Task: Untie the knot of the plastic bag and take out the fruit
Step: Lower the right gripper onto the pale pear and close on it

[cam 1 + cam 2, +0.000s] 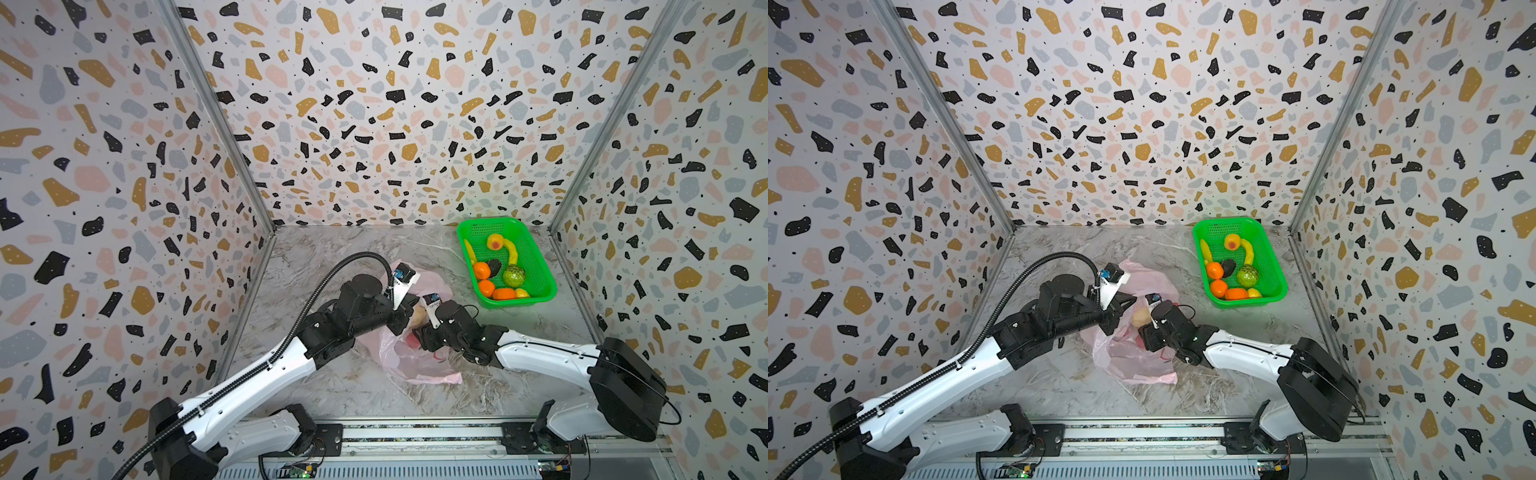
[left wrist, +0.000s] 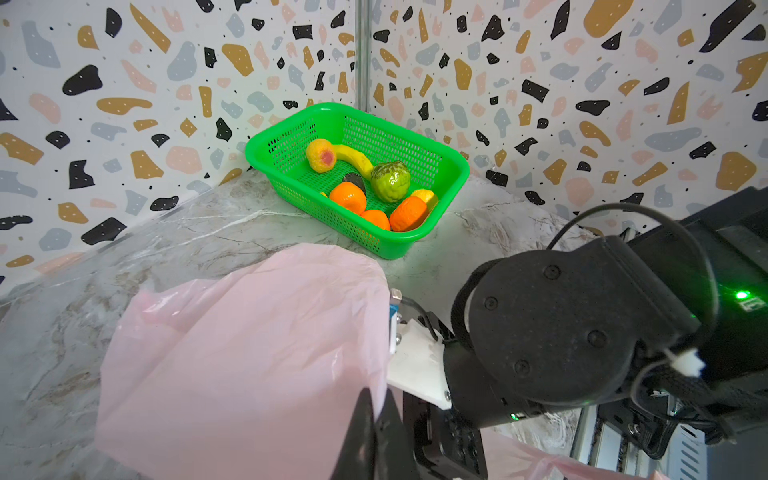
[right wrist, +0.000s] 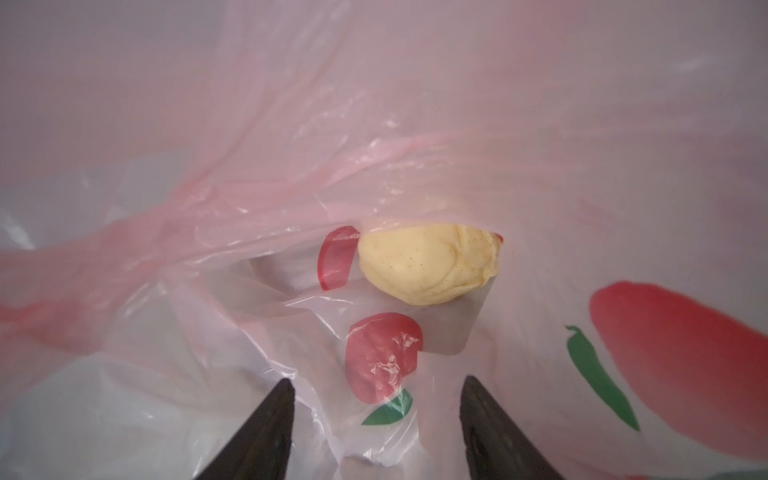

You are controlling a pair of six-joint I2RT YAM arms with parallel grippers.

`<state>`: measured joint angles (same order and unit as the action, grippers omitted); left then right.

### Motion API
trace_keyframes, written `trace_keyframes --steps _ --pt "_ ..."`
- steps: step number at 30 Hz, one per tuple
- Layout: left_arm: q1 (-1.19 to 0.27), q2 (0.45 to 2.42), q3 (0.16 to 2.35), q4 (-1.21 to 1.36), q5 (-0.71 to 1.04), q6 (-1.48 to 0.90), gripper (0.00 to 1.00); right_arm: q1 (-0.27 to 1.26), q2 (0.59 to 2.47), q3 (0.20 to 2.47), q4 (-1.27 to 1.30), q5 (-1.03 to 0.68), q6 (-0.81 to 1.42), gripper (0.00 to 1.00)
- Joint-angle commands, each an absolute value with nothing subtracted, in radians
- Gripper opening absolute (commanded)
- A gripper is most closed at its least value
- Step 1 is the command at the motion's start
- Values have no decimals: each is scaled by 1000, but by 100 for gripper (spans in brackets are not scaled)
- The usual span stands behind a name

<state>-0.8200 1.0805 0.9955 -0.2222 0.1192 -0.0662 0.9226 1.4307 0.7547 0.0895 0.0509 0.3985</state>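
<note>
- Pink film of the plastic bag [image 2: 249,353] is pinched between the pressed-together jaws of the left gripper [image 2: 376,403] and held raised, apparently so that the mouth is propped open.
- The right gripper [image 3: 378,382] is set inside that mouth, jaws spread and empty, and aimed at the pale fruit [image 3: 428,266] lying on the bag's floor just ahead.
- No tied knot is seen; it is judged undone.
- The other fruit [image 2: 349,197] is gathered in the green basket [image 2: 399,249], well apart from the bag.
</note>
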Motion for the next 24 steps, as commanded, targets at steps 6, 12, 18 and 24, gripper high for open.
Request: trace_keyframes --steps 6,12,18,24 --pt "-814 1113 1013 -201 16 0 0 926 1544 802 269 32 385 92" --pt "-798 1118 993 -178 38 32 0 928 1635 873 298 121 409 96" --pt "-790 1121 964 -147 104 20 0 914 1733 941 278 180 418 100" --pt "-786 1121 956 -146 130 15 0 880 1837 982 296 184 440 100"
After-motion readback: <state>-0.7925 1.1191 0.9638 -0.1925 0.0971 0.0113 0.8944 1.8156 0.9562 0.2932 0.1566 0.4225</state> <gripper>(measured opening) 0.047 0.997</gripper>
